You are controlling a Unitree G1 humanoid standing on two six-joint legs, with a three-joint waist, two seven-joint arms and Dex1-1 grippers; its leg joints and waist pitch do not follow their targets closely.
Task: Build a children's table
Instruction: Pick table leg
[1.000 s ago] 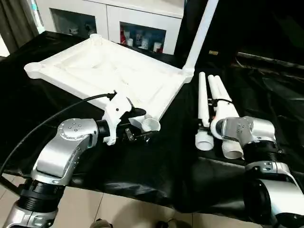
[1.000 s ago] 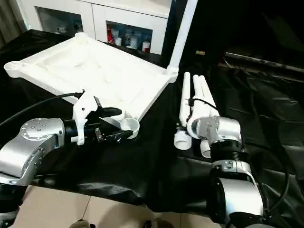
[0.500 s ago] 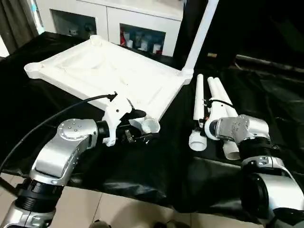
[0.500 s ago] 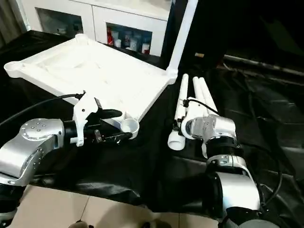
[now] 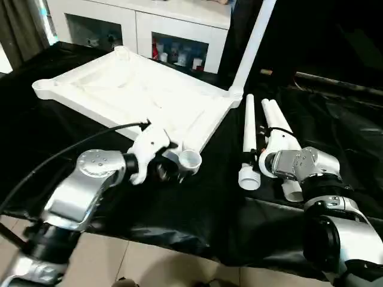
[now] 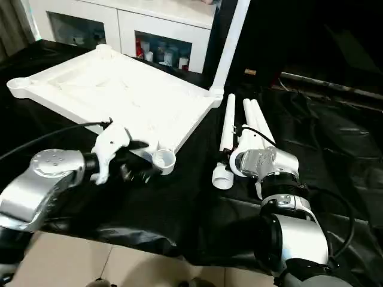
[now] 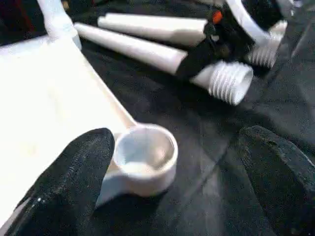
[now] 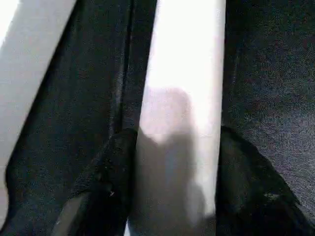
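The children's table top (image 5: 137, 95) lies upside down on black cloth, white with ribs and round corner sockets. One leg (image 5: 254, 36) stands upright in the far right corner socket. Three loose legs lie to its right; the one nearest the top (image 5: 248, 134) has its collared end (image 5: 248, 178) toward me. My right gripper (image 8: 172, 196) is shut on that leg, one black finger (image 8: 113, 187) pressed on each side of the tube. My left gripper (image 7: 174, 140) is open, its fingers (image 7: 74, 172) on either side of the near corner socket (image 7: 145, 155) without touching it.
A white cabinet (image 5: 179, 30) with glass doors stands behind the work surface. The black cloth (image 5: 203, 209) hangs over the front edge, with tiled floor (image 5: 143, 263) below. A black cable (image 5: 66, 149) loops from my left forearm.
My right gripper has closed from wide open onto the leg nearest the top, and that leg has shifted slightly toward the top. My left gripper stays open by the near socket.
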